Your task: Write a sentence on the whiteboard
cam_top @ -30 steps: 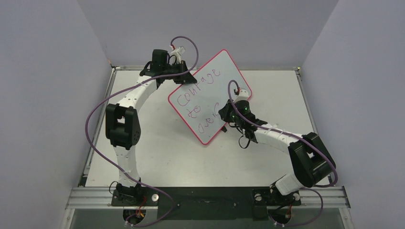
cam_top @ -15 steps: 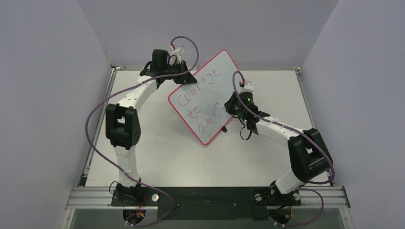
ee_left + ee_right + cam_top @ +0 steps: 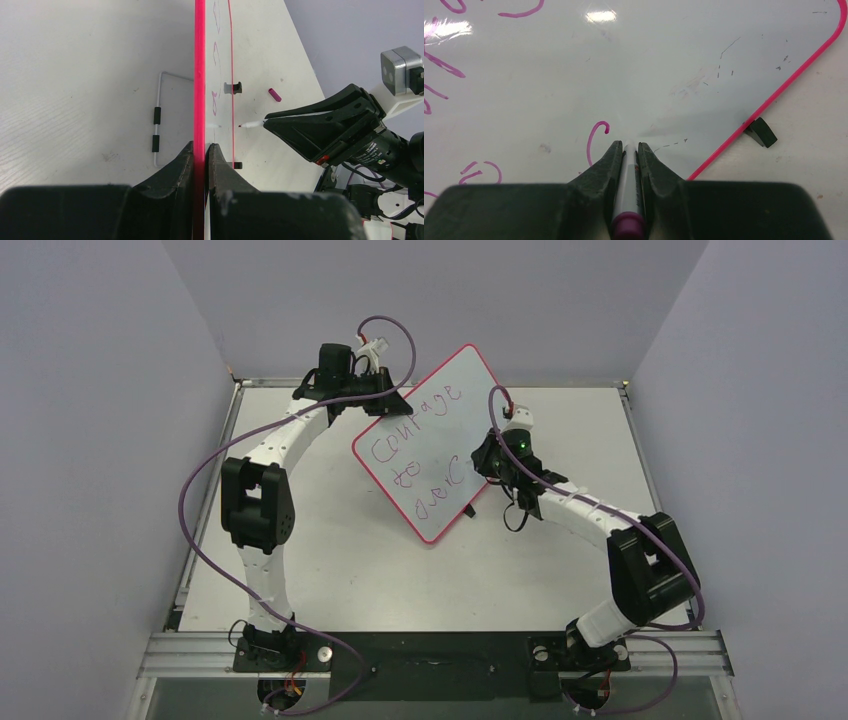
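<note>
Two grippers working centre frame: left gripper (image 3: 201, 148) clamping whiteboard (image 3: 445, 405) rim, right gripper (image 3: 627, 146) pinching marker (image 3: 626, 172) beside sentence (image 3: 418, 455).

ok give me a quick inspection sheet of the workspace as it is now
surface: white table, lightly scuffed
job's things: whiteboard held tilted; sentence reads "courage to overc"; marker tip at the board, contact unclear
clutter: small purple cap on the table
grippers: left gripper shut on the whiteboard rim; right gripper shut on the marker
cables: purple cables, loose loops on each side
surroundings: plain grey walls on three sides
</note>
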Action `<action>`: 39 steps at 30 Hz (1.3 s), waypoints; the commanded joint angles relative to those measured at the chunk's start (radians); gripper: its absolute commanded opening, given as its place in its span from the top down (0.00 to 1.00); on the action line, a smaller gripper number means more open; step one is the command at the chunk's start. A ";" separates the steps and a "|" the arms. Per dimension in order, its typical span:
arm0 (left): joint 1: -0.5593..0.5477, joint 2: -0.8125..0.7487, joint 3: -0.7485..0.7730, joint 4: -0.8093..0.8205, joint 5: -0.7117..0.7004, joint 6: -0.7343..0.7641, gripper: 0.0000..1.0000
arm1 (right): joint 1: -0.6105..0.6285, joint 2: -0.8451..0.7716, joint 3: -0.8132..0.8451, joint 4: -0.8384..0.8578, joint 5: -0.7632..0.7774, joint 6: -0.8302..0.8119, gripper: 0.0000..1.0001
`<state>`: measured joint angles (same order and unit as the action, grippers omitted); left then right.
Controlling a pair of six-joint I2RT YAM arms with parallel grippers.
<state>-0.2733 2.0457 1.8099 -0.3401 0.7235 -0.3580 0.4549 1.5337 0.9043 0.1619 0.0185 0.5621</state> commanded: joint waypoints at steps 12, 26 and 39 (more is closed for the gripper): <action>-0.015 -0.018 0.000 0.007 -0.030 0.097 1.00 | -0.009 0.058 0.076 0.048 -0.052 -0.012 1.00; -0.015 -0.017 0.000 0.006 -0.033 0.096 1.00 | -0.007 0.007 -0.017 0.072 -0.083 -0.008 1.00; -0.015 -0.022 -0.005 0.005 -0.034 0.097 1.00 | -0.029 0.004 -0.019 0.044 -0.037 -0.013 1.00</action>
<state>-0.2733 2.0457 1.8099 -0.3405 0.7238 -0.3584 0.4427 1.5639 0.8688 0.2047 -0.0479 0.5587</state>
